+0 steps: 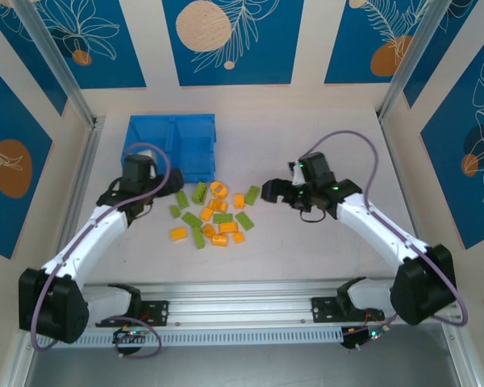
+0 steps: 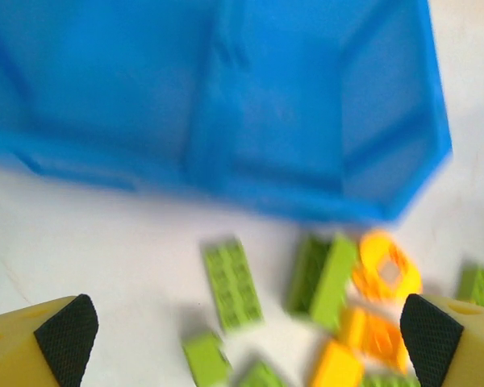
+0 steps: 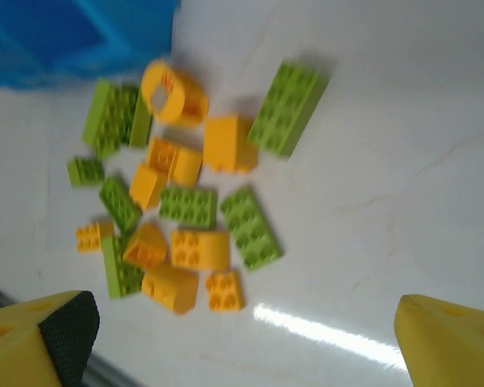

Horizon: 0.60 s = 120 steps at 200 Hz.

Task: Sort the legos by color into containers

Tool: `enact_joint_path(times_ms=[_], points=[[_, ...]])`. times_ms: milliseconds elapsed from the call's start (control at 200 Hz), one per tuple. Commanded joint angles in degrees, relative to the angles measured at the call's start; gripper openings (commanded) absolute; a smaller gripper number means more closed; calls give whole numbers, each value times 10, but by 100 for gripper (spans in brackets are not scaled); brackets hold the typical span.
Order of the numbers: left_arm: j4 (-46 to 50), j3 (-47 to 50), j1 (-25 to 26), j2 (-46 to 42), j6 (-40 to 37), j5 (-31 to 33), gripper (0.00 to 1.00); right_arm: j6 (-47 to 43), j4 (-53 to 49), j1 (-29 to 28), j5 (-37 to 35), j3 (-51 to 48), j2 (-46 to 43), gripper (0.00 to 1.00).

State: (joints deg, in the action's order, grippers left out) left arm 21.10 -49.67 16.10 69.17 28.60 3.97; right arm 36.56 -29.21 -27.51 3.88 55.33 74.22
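Metal rail (image 1: 242, 310) edges white table (image 1: 306, 258) within blue-patterned walls (image 1: 226, 40).

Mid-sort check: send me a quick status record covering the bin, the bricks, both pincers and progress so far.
bin: blue two-compartment bin, back left of the table, no bricks visible inside
bricks: lime green and orange-yellow legos, mixed in one loose pile just in front of the bin's right corner
left pincer: open, empty, at the pile's left side, facing the bin
right pincer: open, empty, on the pile's right side
progress: nothing sorted yet, all visible bricks lie on the table
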Motion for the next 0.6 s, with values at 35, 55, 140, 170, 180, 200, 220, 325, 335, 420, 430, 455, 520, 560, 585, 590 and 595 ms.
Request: enact_joint_path(times_ms=[35,55,140,170,180,200,220,325,335,420,430,455,520,560,585,590,595], points=[[113,18,19,31,99,-22,89,41,-32,-80,38,63,49,96],[111,21,19,37,107,-18,87,44,-31,-91,37,70,59,96],[97,27,19,65,121,-7,78,49,-31,-135,33,106,98,96],[90,27,19,76,122,-5,76,47,-33,-149,31,119,112,96],[88,27,20,80,123,-3,75,48,-34,-154,30,123,116,96],[84,27,19,88,123,-2,74,46,-37,-163,26,132,124,96],[80,26,19,95,122,-1,73,45,-41,-171,23,141,132,96],[55,20,18,133,117,1,70,38,-60,-203,3,179,167,97],[54,18,19,136,117,0,70,37,-60,-206,2,182,170,97],[48,8,18,163,115,13,66,39,-65,-219,-1,198,186,97],[48,7,19,167,115,16,65,39,-65,-220,0,200,187,97],[47,5,18,173,115,23,63,40,-65,-223,0,204,190,97],[39,5,17,188,113,33,58,41,-65,-229,0,212,195,97],[35,5,15,199,112,33,55,40,-65,-232,-2,215,196,97],[34,5,14,205,111,31,53,40,-65,-233,-3,217,197,97],[33,5,14,206,111,30,52,40,-66,-234,-4,217,197,97],[33,5,14,207,111,30,52,40,-66,-234,-4,217,197,97]])
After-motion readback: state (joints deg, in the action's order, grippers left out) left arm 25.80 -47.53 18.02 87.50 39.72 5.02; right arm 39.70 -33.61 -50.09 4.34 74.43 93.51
